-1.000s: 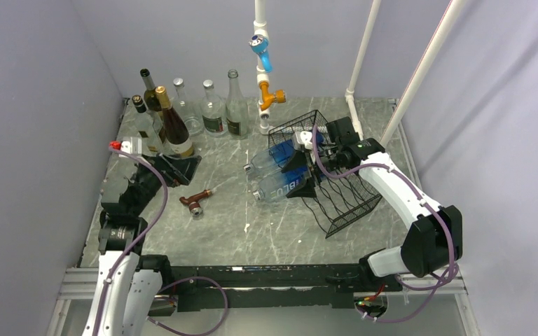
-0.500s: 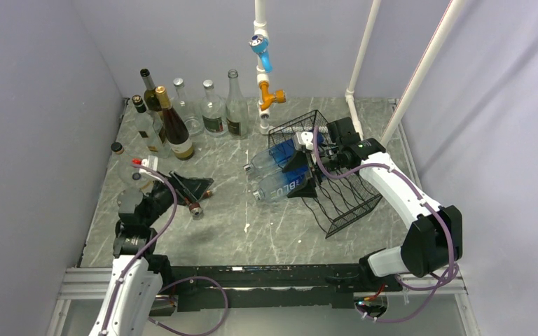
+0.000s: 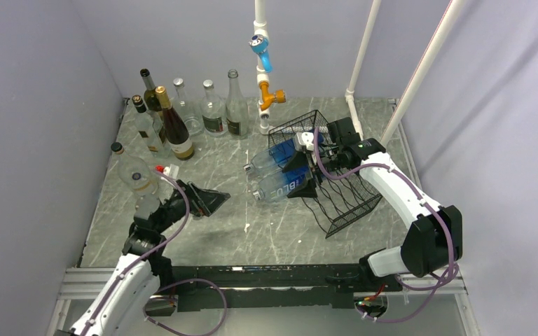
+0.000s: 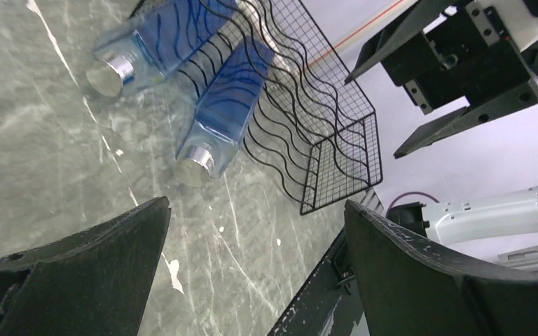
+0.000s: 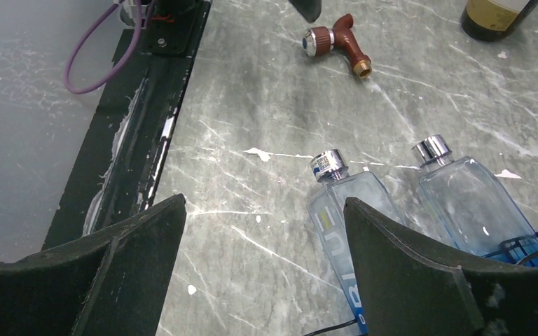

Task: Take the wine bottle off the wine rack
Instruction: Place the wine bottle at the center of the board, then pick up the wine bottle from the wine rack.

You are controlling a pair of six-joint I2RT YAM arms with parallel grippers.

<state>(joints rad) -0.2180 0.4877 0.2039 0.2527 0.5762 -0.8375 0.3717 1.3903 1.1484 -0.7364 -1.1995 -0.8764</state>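
From above, the wine rack (image 3: 343, 199) sits on the right half of the surface (image 3: 266, 231), turned at an angle. Two bottles lie in it with their necks poking out to the left: the far blue bottle (image 3: 272, 157) and the near blue bottle (image 3: 280, 185). A cluster of upright bottles (image 3: 175, 122) stands at the back left, well apart from the rack. The white pipe frame (image 3: 261, 84) rises just behind the rack. My right arm (image 3: 399, 189) reaches over the rack's back end. My left claw (image 3: 211, 201) hangs above bare surface left of the bottle necks, spread wide and holding nothing.

Through the left wrist camera, both capped necks and the rack's wavy wires show beyond my splayed fingers. Nothing lies between them.

Through the right wrist camera, my right claw (image 5: 265, 203) is released, its jaws wide apart. The near blue bottle's body runs down between them, with marble showing on its left side. I cannot tell whether either pad touches the glass. A brown tap (image 5: 336, 45) lies farther out on the surface.
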